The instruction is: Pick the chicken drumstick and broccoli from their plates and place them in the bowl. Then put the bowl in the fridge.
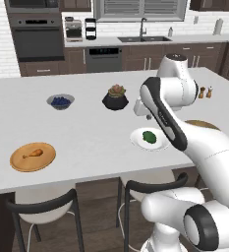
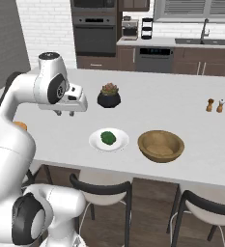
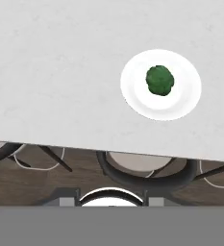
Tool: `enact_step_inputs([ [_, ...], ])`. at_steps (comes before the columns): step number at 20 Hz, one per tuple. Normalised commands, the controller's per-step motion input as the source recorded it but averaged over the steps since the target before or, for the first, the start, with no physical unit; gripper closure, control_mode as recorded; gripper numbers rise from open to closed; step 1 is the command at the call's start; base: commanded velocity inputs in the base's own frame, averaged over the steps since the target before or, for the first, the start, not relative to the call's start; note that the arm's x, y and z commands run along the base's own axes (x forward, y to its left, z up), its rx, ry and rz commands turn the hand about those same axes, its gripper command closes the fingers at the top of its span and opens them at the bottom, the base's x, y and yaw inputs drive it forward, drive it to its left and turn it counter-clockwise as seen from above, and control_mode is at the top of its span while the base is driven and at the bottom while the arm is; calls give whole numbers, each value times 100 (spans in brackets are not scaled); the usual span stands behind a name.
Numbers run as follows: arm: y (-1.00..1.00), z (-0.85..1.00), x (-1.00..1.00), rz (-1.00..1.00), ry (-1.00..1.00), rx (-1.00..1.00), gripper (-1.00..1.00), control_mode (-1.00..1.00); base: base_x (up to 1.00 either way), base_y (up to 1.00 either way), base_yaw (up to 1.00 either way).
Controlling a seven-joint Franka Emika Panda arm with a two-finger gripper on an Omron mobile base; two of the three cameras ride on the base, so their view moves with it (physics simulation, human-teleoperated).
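We hold our pincer [image 2: 64, 113] high over the bare counter [image 1: 86, 133], pointing straight down, with nothing between its tips; how far apart the tips stand we cannot tell. It hangs there, we judge, because neither food is picked yet and this height lets us sweep to either plate without clipping anything.

The broccoli [image 2: 107, 138] sits in the middle of its white plate [image 2: 121, 143], below the pincer and off to its right. Further right, just past that plate, waits the wooden bowl [image 2: 161, 145], empty. The drumstick [image 1: 33, 153] lies on the tan plate [image 1: 17, 162], well away on the pincer's left.

Behind the pincer stand a potted plant [image 1: 115, 98] and a small bowl of blueberries [image 1: 60, 102], both clear of our paths. Salt and pepper shakers [image 2: 215, 105] stand far right. Chair backs [image 1: 42, 206] below the counter edge are no hindrance.
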Motion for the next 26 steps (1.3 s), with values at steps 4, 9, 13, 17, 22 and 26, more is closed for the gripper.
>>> enact_step_inputs([
  [4,-18,-17,-1,0,0,0,-100,-100,0,0,0],
  [9,-69,-43,19,0,5,0,-100,-100,0,0,0],
  [13,-74,-52,50,0,4,-2,-100,-100,0,0,0],
  [17,-19,-69,86,1,5,-8,-100,-100,0,0,0],
  [22,0,-75,73,0,1,-7,-100,-100,0,0,0],
  [26,-9,-54,75,0,0,-1,-100,-100,0,0,0],
])
